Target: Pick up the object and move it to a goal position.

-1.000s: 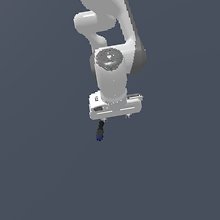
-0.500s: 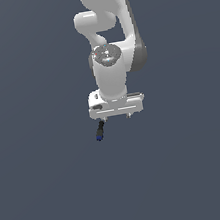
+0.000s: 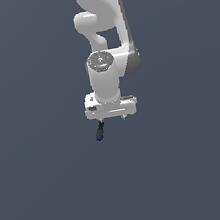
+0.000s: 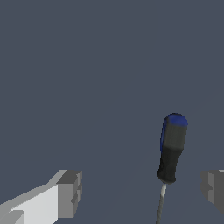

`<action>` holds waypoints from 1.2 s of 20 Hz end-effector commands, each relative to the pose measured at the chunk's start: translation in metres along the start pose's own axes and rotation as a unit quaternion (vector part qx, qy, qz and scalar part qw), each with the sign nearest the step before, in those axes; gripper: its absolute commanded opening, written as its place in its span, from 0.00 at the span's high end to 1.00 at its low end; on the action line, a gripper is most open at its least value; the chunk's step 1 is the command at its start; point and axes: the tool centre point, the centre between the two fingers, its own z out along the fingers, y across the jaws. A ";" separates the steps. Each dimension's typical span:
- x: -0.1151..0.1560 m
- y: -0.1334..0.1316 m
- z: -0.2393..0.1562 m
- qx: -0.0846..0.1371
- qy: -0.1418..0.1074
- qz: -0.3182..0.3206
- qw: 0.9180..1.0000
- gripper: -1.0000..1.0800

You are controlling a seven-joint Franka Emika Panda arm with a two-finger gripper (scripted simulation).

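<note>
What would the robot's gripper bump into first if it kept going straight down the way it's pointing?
Probably the screwdriver, lying between the open gripper's fingers, nearer one side. If the fingers pass either side of it, they meet the grey floor. Depth is hard to judge.

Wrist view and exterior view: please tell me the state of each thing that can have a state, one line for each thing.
Gripper: open, fingers wide apart, holding nothing.
Screwdriver: not grasped; in the wrist view it sits in the gap between the fingers, nearer one of them, touching neither; black handle with blue end, thin metal shaft.
Arm: reaching down, gripper above the screwdriver.
</note>
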 end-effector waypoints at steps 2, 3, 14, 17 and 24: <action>-0.011 0.016 0.017 -0.002 0.002 0.014 1.000 0.04; -0.016 0.021 0.022 -0.003 0.003 0.019 1.000 0.04; -0.056 0.063 0.064 -0.011 0.011 0.059 0.998 0.04; -0.061 0.067 0.068 -0.012 0.011 0.063 0.998 0.04; -0.062 0.068 0.071 -0.012 0.011 0.064 0.998 0.04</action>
